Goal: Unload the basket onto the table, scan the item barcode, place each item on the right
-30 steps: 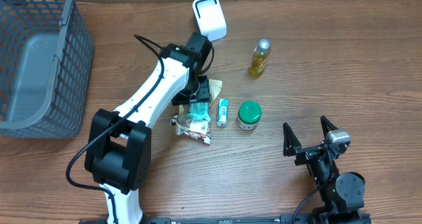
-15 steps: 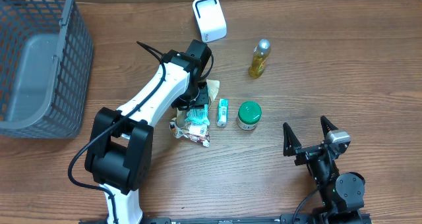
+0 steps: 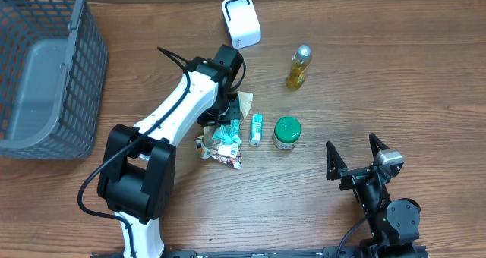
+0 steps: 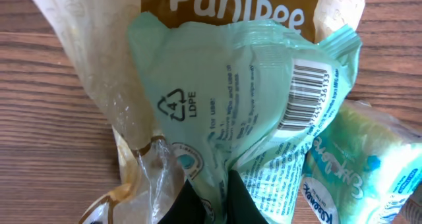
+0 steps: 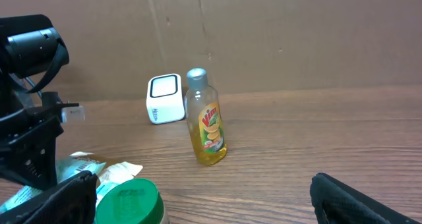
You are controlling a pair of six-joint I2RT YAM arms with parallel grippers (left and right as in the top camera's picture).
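Basket (image 3: 45, 68) far left of left gripper (image 4: 210, 199). Left jaws clenched on mint pack (image 4: 224, 112); barcode (image 4: 308, 95) faces wrist camera, up-right of pinch. Scanner (image 3: 241, 20) beyond jaws. Jar (image 3: 287, 132) and bottle (image 3: 298, 67) between grippers. Right gripper (image 3: 351, 142) released, jaws wide.

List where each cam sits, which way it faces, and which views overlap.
Overhead: above the table, looking straight down; shows both arms, left gripper on the green packet, right gripper open.
Left wrist: on the left arm, pointing down, close on the packet's barcode; own fingers pinch the packet at the bottom edge.
Right wrist: low near the tabletop, facing across toward bottle and scanner; own fingers in the bottom corners, left arm at left.
Shared: overhead and right wrist both show bottle, scanner, jar.
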